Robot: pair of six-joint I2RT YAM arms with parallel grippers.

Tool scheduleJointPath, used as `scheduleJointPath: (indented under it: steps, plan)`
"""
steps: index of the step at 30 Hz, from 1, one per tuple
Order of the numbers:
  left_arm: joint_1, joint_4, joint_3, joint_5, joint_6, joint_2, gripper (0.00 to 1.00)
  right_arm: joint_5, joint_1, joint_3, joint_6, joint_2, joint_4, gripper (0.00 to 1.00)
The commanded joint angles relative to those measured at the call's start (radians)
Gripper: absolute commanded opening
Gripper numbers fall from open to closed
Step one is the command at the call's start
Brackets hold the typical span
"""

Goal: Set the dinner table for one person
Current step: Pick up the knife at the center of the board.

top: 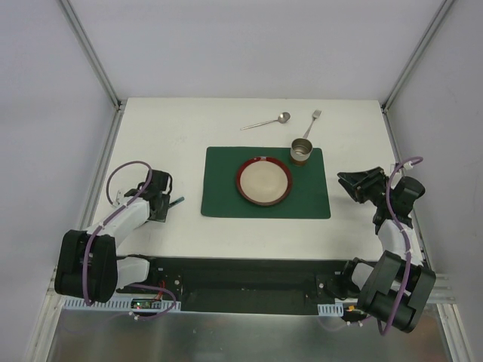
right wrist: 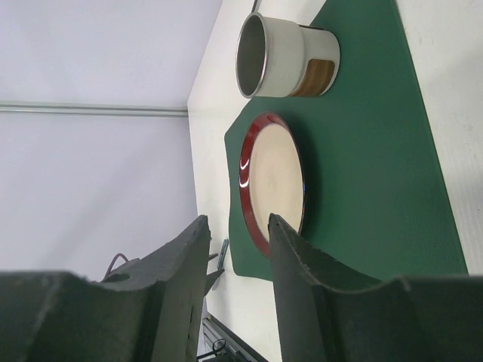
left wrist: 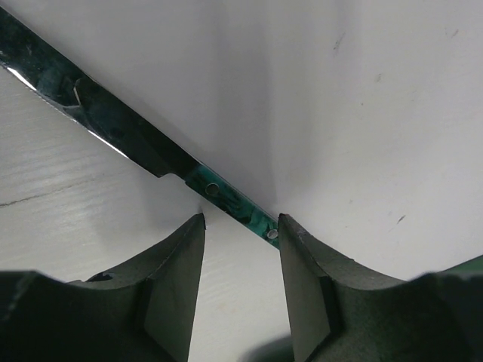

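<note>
Nearest, left gripper (left wrist: 240, 222), dark fingers spread, nothing between; green-handled steel knife (left wrist: 128, 132) lies just past the tips, maybe touching one; under it the large white matte dinner table (top: 166, 128); dark green rectangular placemat (top: 226, 196) mid-table carries red-rimmed round plate (top: 264, 182) and metal cup (top: 301, 150); right gripper (right wrist: 235, 220) spread, empty.

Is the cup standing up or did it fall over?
Standing up. The cup sits on its base on the green placemat, round open mouth facing the overhead camera.
</note>
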Motion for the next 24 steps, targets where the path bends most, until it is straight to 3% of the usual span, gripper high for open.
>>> scheduleJointPath:
  steps: [1, 10, 24]
  plan:
    - [0.002, -0.003, 0.018, -0.011, -0.055, 0.059, 0.43, -0.027, -0.011, -0.007, 0.015, -0.032, 0.040, 0.40]
    - [0.002, 0.001, 0.064, 0.012, -0.067, 0.160, 0.40, -0.033, -0.011, -0.027, 0.032, -0.064, 0.046, 0.40]
    - [0.005, 0.008, 0.054, 0.015, -0.059, 0.150, 0.37, -0.050, -0.011, -0.022, 0.081, -0.105, 0.045, 0.41]
